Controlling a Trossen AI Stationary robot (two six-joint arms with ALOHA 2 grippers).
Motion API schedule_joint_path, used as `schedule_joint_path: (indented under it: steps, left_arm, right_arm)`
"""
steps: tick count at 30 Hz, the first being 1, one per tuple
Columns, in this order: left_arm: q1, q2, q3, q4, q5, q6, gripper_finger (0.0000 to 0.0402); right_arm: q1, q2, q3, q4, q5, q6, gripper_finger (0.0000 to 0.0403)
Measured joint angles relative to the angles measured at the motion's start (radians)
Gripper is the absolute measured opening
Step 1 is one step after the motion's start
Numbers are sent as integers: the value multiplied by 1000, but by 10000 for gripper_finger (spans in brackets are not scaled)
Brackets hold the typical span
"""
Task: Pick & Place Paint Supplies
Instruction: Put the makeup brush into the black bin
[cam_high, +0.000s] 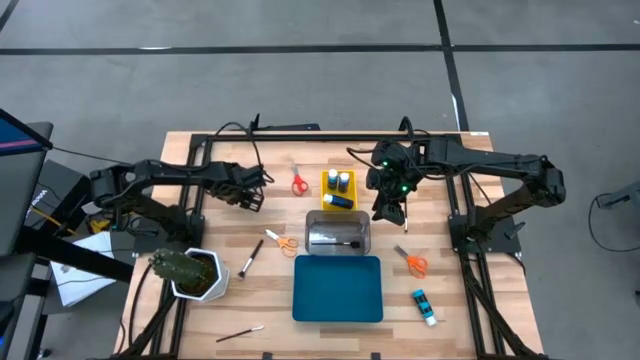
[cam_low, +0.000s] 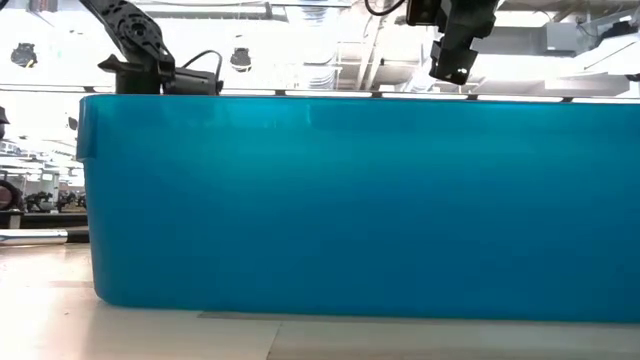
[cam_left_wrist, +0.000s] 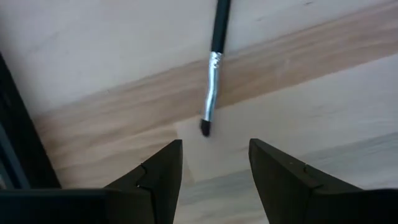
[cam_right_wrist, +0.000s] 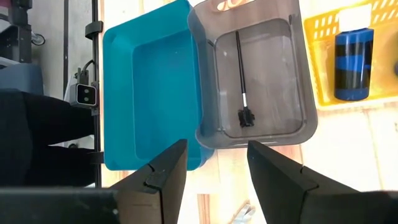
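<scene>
The left arm reaches in from the bench's left edge, its left hand (cam_high: 252, 196) hanging open and empty over bare wood in the left half, toward the far edge. In its wrist view the two fingers (cam_left_wrist: 163, 169) stand apart, and just beyond them lies a dark-handled paintbrush (cam_left_wrist: 212, 68), bristle end toward the fingers, long axis running straight away from them.

The right arm comes from the right edge, elbow bent, and holds the right hand (cam_high: 390, 205) above the bench just right of the yellow tray (cam_high: 327, 190), tilted down. Its fingers (cam_right_wrist: 166, 171) are parted with nothing between them.

The yellow tray, near the middle of the far edge, holds blue bottles (cam_high: 343, 181) with white caps. In front of it the clear tray (cam_right_wrist: 301, 127) holds one brush (cam_right_wrist: 242, 81), lying lengthwise along the tray. The blue tray (cam_high: 337, 288) sits at the near edge.

Red-handled scissors (cam_high: 298, 183) lie left of the yellow tray, their blades toward the far edge.
</scene>
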Motion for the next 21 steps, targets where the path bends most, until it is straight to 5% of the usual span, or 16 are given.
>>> schedule_joint_path:
  steps: [21]
  left_arm:
    - [161,0,0,60,115,324,150]
  right_arm:
    - [-1,0,0,8,1,41,163]
